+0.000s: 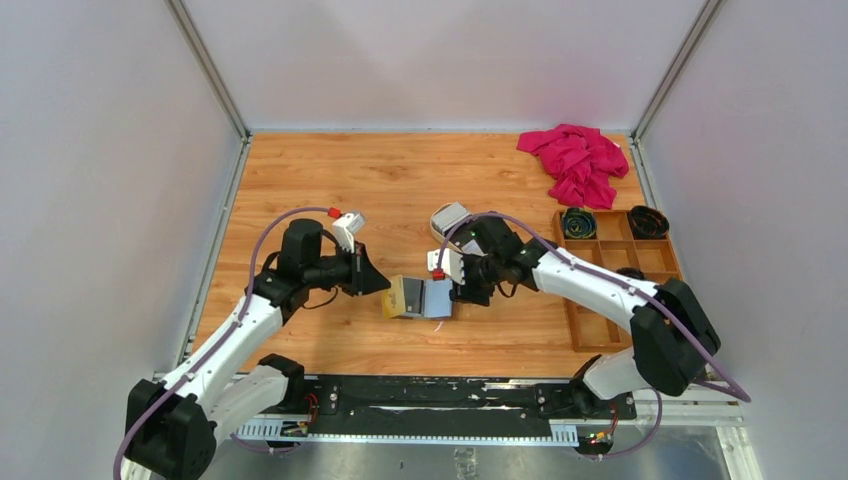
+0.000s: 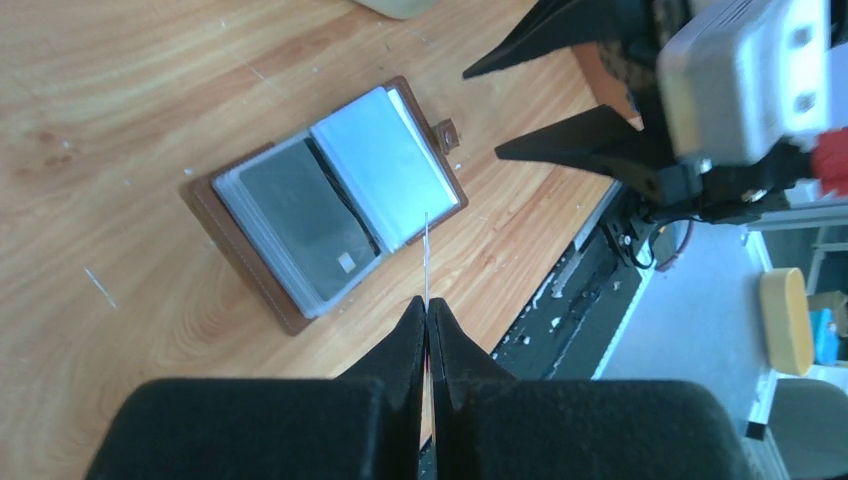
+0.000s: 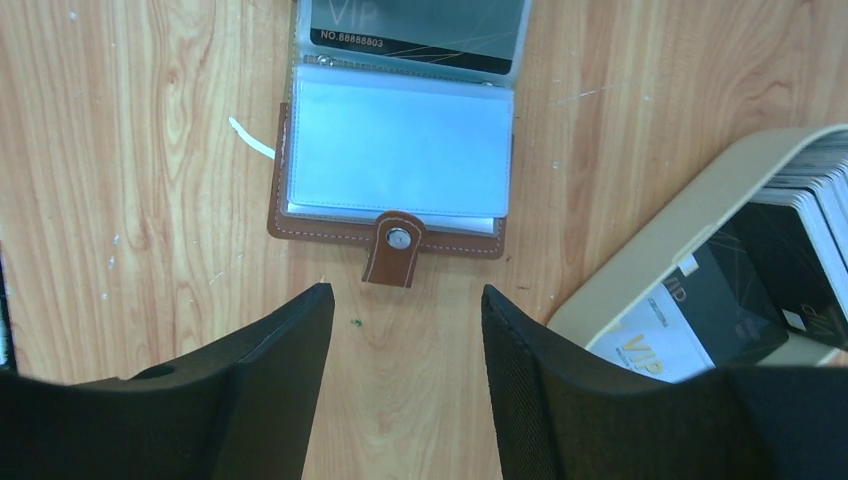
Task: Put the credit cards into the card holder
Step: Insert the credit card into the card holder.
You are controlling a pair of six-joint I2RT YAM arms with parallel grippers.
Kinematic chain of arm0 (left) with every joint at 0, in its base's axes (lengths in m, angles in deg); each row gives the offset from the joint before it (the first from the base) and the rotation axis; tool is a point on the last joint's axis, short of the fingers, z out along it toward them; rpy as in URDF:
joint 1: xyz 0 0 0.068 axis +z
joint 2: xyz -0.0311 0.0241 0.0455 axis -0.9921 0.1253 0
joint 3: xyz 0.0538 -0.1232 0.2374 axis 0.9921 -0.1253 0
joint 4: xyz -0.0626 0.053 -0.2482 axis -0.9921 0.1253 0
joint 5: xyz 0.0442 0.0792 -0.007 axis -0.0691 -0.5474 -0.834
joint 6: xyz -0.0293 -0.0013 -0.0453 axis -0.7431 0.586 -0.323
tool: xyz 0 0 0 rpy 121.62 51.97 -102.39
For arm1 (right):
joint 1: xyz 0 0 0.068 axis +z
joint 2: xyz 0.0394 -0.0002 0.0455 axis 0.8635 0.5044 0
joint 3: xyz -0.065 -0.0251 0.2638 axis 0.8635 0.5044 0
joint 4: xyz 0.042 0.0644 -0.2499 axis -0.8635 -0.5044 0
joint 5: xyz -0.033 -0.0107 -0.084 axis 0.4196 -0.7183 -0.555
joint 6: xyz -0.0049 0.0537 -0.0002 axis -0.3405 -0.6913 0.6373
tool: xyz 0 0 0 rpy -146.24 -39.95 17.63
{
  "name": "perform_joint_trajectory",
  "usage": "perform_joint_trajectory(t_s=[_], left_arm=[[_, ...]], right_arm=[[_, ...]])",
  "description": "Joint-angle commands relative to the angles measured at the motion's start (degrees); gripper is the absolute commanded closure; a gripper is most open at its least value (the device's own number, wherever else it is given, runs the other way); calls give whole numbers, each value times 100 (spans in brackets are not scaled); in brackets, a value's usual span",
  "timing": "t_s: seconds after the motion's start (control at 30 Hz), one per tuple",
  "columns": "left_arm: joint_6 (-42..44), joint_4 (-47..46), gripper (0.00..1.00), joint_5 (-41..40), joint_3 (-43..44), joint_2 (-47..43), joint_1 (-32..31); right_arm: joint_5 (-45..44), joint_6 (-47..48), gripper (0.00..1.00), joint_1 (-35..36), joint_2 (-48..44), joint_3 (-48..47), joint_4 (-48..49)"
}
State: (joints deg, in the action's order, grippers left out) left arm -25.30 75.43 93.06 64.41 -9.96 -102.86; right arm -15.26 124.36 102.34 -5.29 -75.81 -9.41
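Note:
The card holder (image 1: pixel 420 297) lies open on the table between my grippers, its snap tab (image 3: pixel 395 255) pointing at the right gripper. It also shows in the left wrist view (image 2: pixel 325 200) and the right wrist view (image 3: pixel 395 150). One pocket holds a dark card (image 2: pixel 300 215), also in the right wrist view (image 3: pixel 415 30); the facing clear pocket looks empty. My left gripper (image 2: pixel 427 303) is shut on a thin credit card (image 2: pixel 427 255) seen edge-on, just short of the holder's near edge. My right gripper (image 3: pixel 405 300) is open and empty, just off the tab.
A cream tin tray (image 3: pixel 640 270) with several more cards (image 3: pixel 790 230) stands just beside the right gripper, behind the holder in the top view (image 1: pixel 450 217). A wooden compartment box (image 1: pixel 600 300) is at the right. A pink cloth (image 1: pixel 575 160) lies at the back right.

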Motion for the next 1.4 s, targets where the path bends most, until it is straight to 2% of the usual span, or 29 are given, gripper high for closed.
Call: perform_joint_trajectory(t_s=[0.0,0.2,0.47,0.93,1.17,1.37], left_arm=[[-765,-801,100,71,-278,-384,-39],[-1227,-1367,100,-288,-682,-523,-370],[-1286,-1464,100,-617,-776,-314,-748],[-1583,-2088,100,-433,-1086,-27,-790],[-1804,-2609,100,-281,-1200,216,-785],[-2024,-3004,100,-236,-1366,305,-798]], right_arm=[[682,-207,40,-326,-412,-111,-340],[1596,-309,40,-697,-652,-270,-665],[2533,-653,41,-1117,-573,-574,-1035],[3037,-815,42,-1286,-536,-555,-1030],[3503,-1375,44,-1292,-27,-593,-895],[3367,-1747,45,-1285,32,-448,-515]])
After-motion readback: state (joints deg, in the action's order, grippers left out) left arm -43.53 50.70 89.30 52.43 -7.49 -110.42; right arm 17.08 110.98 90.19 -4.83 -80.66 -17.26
